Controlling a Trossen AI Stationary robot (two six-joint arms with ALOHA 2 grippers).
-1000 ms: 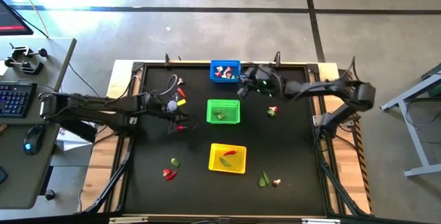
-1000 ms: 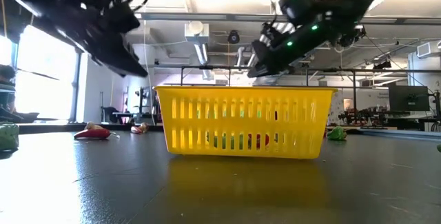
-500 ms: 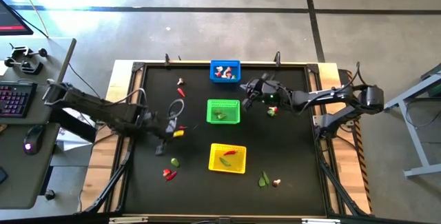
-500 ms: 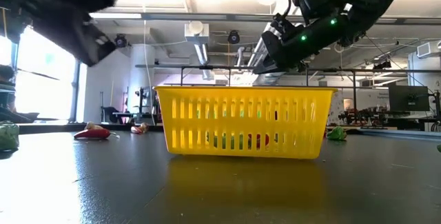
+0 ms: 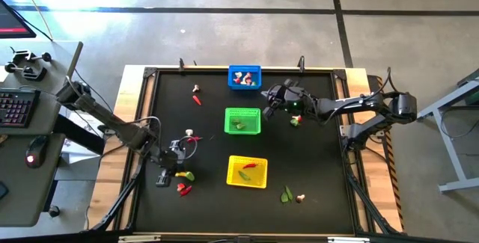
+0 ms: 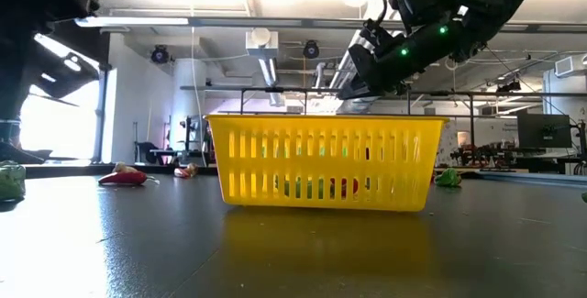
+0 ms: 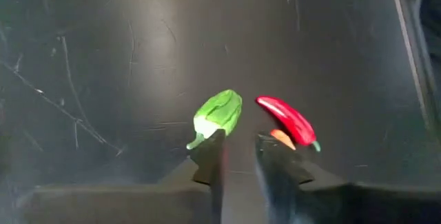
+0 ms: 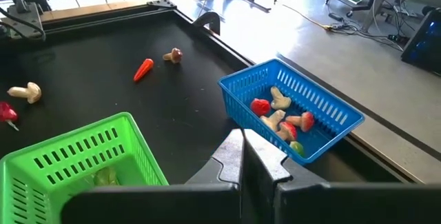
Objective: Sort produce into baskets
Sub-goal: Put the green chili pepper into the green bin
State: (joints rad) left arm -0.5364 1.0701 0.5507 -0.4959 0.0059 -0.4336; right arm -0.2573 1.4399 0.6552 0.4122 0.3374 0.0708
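Note:
Three baskets stand down the table's middle: blue (image 5: 245,77) far, green (image 5: 242,120) in the middle, yellow (image 5: 247,171) near. My left gripper (image 5: 178,177) hovers at the near left, tipped down and open by a narrow gap (image 7: 239,148). Just past its fingertips a green leafy bit (image 7: 219,114) and a red chilli (image 7: 286,119) lie on the table. My right gripper (image 8: 242,156) is shut with nothing in it. It hangs between the blue basket (image 8: 289,117), which holds mushroom bits, and the green basket (image 8: 76,158), which holds a leaf.
Loose produce lies about: a mushroom bit (image 5: 194,88) and a chilli (image 5: 197,99) at the far left, a mushroom bit (image 5: 191,134) left of the green basket, a piece (image 5: 296,120) under the right arm, and a leaf (image 5: 287,194) and mushroom bit (image 5: 300,197) at the near right.
My left gripper has swung from beside the green basket toward the table's near left and tipped further down, ending over the leafy bit and chilli. My right gripper drew back a little from the blue basket toward the green one, then stayed still.

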